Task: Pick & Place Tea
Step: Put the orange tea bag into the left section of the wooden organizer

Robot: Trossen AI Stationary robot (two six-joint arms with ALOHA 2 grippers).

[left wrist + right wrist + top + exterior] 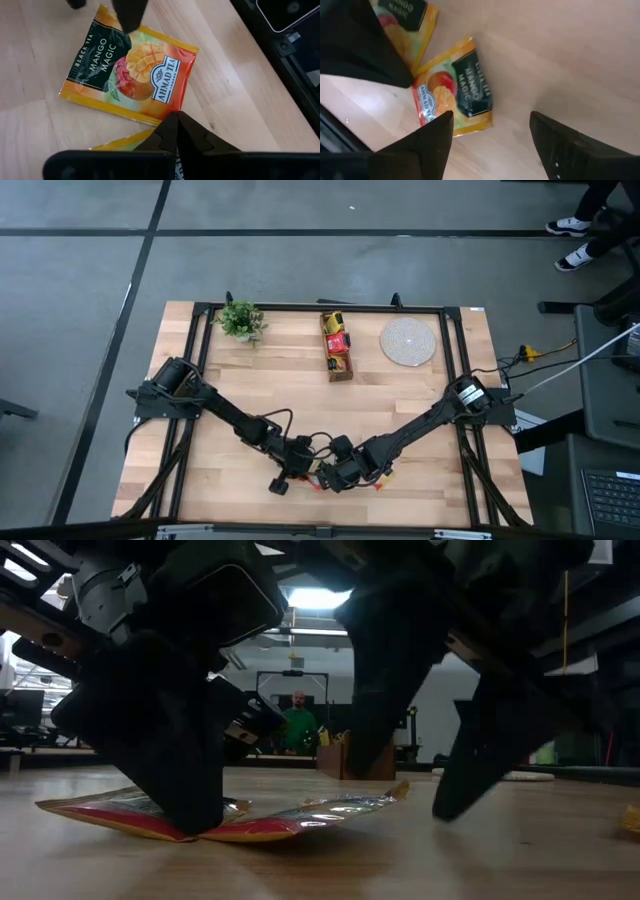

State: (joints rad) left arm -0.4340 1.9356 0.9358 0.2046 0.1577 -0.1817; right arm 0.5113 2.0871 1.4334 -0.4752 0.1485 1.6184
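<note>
Both arms reach low over the worktop's near edge. Left gripper jaws clenched, tip pressing on a sachet. Right gripper jaws released above another orange Mango Magic sachet lying flat.

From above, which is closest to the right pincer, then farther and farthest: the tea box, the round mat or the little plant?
From the right pincer, at the table's near edge:
1. Tea box, middle of the far side.
2. Round mat, far right; nearly as close as the box.
3. Potted plant, far left corner.
</note>
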